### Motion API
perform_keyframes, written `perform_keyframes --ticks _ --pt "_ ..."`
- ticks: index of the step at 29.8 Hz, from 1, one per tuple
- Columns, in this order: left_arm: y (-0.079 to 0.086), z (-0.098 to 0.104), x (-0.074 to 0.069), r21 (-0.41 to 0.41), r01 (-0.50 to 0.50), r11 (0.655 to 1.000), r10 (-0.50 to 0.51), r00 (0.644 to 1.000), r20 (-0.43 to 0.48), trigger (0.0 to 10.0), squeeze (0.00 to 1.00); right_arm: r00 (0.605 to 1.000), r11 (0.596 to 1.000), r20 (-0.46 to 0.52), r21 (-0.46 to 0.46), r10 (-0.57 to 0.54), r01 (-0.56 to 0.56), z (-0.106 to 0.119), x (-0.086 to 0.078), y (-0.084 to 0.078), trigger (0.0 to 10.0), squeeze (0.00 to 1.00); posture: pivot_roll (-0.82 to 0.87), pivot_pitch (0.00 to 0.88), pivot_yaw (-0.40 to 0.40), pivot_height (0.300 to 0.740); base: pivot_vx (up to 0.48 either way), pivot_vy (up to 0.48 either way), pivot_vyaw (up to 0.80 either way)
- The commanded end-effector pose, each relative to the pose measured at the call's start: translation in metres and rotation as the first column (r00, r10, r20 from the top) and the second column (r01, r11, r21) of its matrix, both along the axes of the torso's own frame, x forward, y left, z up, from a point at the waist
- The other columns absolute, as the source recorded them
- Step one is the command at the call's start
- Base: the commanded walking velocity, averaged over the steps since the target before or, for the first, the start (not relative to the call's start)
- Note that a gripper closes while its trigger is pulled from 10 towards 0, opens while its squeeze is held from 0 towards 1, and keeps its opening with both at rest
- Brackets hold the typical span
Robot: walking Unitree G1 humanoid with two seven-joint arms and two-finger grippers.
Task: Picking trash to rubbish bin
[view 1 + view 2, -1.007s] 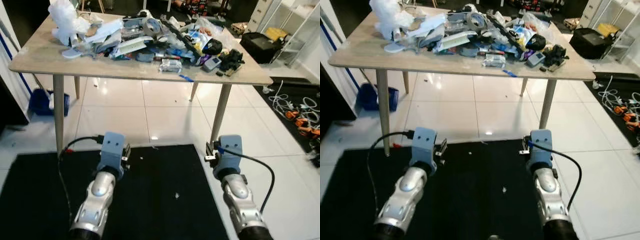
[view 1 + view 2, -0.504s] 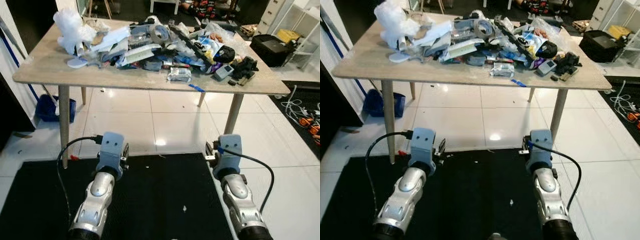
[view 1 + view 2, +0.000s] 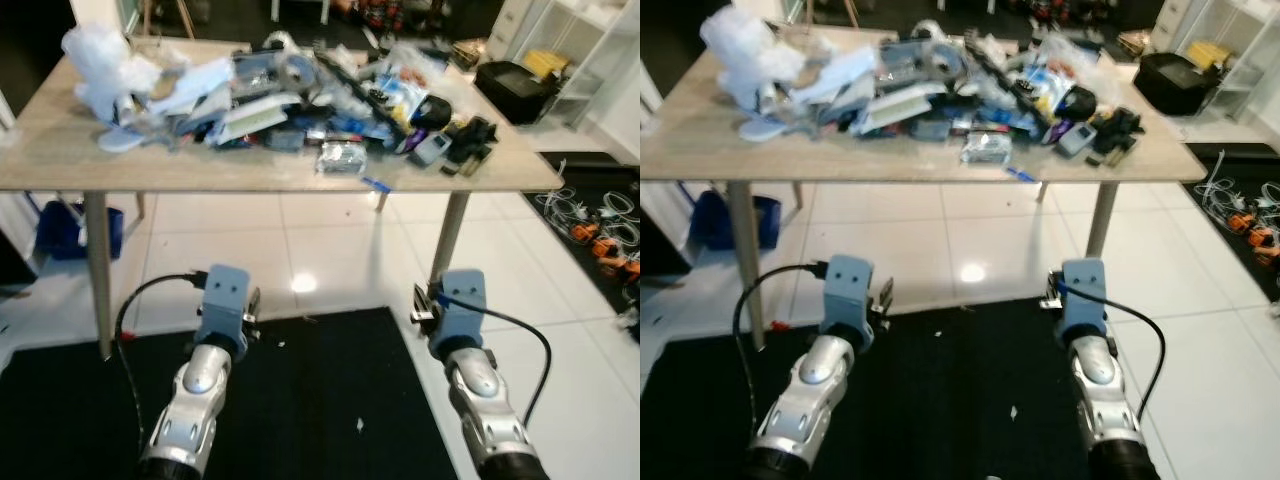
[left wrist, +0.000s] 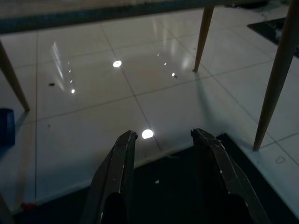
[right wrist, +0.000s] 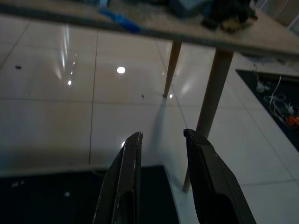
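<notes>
Light wooden table (image 3: 60, 165) on slim tapered legs. Heap of mixed trash (image 3: 300, 95) — white plastic bags, wrappers, tape roll, black items — spread across its top. Left gripper (image 4: 162, 136) and right gripper (image 5: 162, 135) held low before the table's near edge, fingers spread, empty, above black floor mat (image 3: 300, 400) on white tiles.

matt wood table (image 3: 300, 170); glossy white floor tiles (image 3: 330, 250); matt black mat (image 3: 300, 400).

Open tiled floor (image 3: 300, 240) under table (image 3: 40, 160), legs (image 3: 97, 270) flanking, clutter (image 3: 300, 90) crowding tabletop
</notes>
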State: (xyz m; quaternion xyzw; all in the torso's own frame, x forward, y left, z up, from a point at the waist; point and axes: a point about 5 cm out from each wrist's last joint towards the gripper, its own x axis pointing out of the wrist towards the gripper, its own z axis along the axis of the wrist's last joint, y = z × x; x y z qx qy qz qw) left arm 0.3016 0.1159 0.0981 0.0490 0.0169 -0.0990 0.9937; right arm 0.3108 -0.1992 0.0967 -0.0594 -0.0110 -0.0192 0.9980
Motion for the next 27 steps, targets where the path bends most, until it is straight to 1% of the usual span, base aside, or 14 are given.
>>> perform_keyframes --ticks 1,8,10,11,13,14,15,16,17,18,19,22,24,27 --pt "0.003 -0.006 -0.002 0.003 -0.007 1.0 0.007 1.0 -0.023 10.0 0.0 1.0 1.0 0.002 0.011 0.013 -0.013 -0.001 -0.001 0.005 10.0 0.0 -0.05 0.112 -0.103 0.74 0.3 0.0 0.0" --pt "0.004 -0.004 -0.002 0.0 -0.01 1.0 0.01 1.0 -0.014 10.0 0.0 0.999 1.0 0.048 0.014 0.018 -0.018 0.009 0.002 0.007 10.0 0.0 -0.05 0.103 -0.105 0.74 0.299 0.0 0.0" --pt "0.005 0.002 0.0 -0.008 -0.013 1.0 0.013 1.0 0.003 10.0 0.0 0.997 1.0 0.075 0.001 0.028 -0.028 0.017 0.004 0.008 10.0 0.0 -0.05 0.098 -0.108 0.74 0.3 0.0 0.0" --pt "0.005 0.002 0.0 -0.008 -0.013 1.0 0.013 1.0 0.003 10.0 0.0 0.997 1.0 0.075 0.001 0.028 -0.028 0.017 0.004 0.008 10.0 0.0 -0.05 0.098 -0.108 0.74 0.3 0.0 0.0" --pt "0.005 0.011 0.003 -0.016 -0.017 1.0 0.018 0.999 0.031 10.0 0.0 0.989 0.996 0.117 -0.004 0.089 -0.089 0.028 0.007 0.015 10.0 0.0 -0.05 0.096 -0.109 0.74 0.3 0.0 0.0" --pt "0.005 0.011 0.003 -0.016 -0.017 1.0 0.018 0.999 0.031 10.0 0.0 0.989 0.996 0.117 -0.004 0.089 -0.089 0.028 0.007 0.015 10.0 0.0 -0.05 0.096 -0.109 0.74 0.3 0.0 0.0" --pt "0.006 0.016 0.006 -0.022 -0.022 1.0 0.023 0.999 0.049 10.0 0.0 0.98 0.99 0.137 -0.01 0.142 -0.142 0.034 0.009 0.022 10.0 0.0 -0.05 0.093 -0.11 0.74 0.292 0.0 0.0" --pt "0.006 0.016 0.006 -0.022 -0.022 1.0 0.023 0.999 0.049 10.0 0.0 0.98 0.99 0.137 -0.01 0.142 -0.142 0.034 0.009 0.022 10.0 0.0 -0.05 0.093 -0.11 0.74 0.292 0.0 0.0" --pt "0.007 0.021 0.008 -0.027 -0.025 0.999 0.027 0.998 0.064 10.0 0.0 0.972 0.983 0.147 -0.013 0.182 -0.182 0.037 0.009 0.028 10.0 0.0 -0.05 0.091 -0.111 0.74 0.292 0.0 0.45" --pt "0.007 0.021 0.008 -0.027 -0.025 0.999 0.027 0.998 0.064 10.0 0.0 0.972 0.983 0.147 -0.013 0.182 -0.182 0.037 0.009 0.028 10.0 0.0 -0.05 0.091 -0.111 0.74 0.292 0.0 0.45" --pt "0.007 0.024 0.009 -0.031 -0.026 0.999 0.029 0.997 0.072 10.0 0.0 0.966 0.978 0.152 -0.022 0.21 -0.209 0.039 0.01 0.032 10.0 0.0 -0.05 0.09 -0.113 0.74 0.296 0.0 0.8" --pt "0.008 0.027 0.011 -0.034 -0.027 0.999 0.03 0.996 0.081 10.0 0.0 0.962 0.974 0.153 -0.039 0.225 -0.222 0.039 0.01 0.036 10.0 0.0 -0.04 0.09 -0.113 0.74 0.294 0.0 0.8" --pt "0.008 0.028 0.011 -0.033 -0.028 0.999 0.031 0.996 0.085 10.0 0.0 0.962 0.975 0.156 -0.033 0.223 -0.221 0.037 0.008 0.038 10.0 0.0 -0.04 0.092 -0.113 0.74 0.292 0.0 0.67" --pt "0.009 0.029 0.01 -0.034 -0.03 0.999 0.033 0.996 0.086 10.0 0.0 0.963 0.976 0.156 -0.016 0.218 -0.219 0.036 0.007 0.038 10.0 0.0 -0.04 0.092 -0.113 0.74 0.291 0.0 0.0"
